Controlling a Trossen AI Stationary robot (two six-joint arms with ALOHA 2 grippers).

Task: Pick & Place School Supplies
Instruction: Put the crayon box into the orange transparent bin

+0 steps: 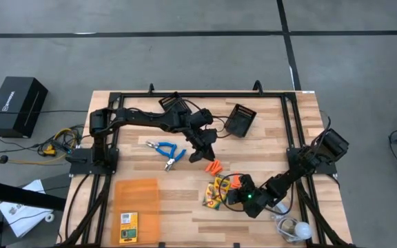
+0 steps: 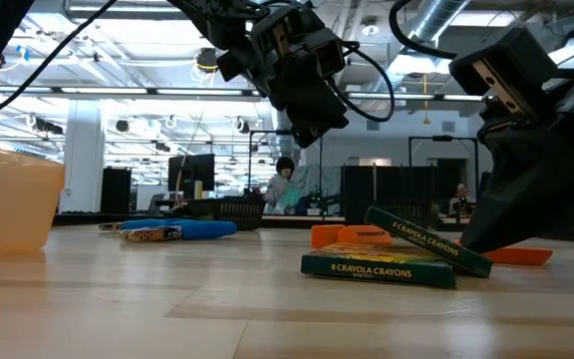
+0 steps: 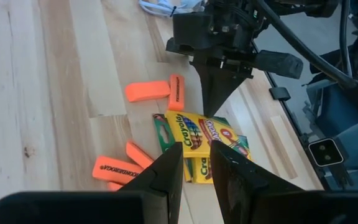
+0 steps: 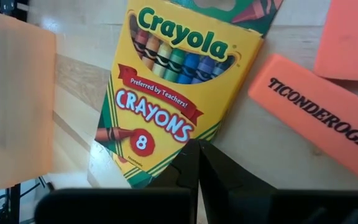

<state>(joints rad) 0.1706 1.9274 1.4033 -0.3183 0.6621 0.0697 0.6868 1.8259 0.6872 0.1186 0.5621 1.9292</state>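
My right gripper (image 1: 234, 195), jaws fully closed and empty, touches the crayon boxes (image 1: 218, 192) mid-table beside orange erasers (image 1: 214, 167). My left gripper (image 1: 206, 151) hovers above, jaws narrow, empty. Orange bin (image 1: 136, 200) holds one small box (image 1: 128, 226). Pliers (image 1: 165, 151) lie apart.

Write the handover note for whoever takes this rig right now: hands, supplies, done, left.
Left hand: in the air above the table's middle, fingers slightly apart, holding nothing.
Right hand: shut and empty, low at the crayon boxes, its tip at the edge of the top one.
Supplies: crayon boxes stacked near the front middle; orange erasers beside them; blue-handled pliers farther to the left.
Done: one box appears to lie in the orange tray.
Left: everything else is loose on the table.
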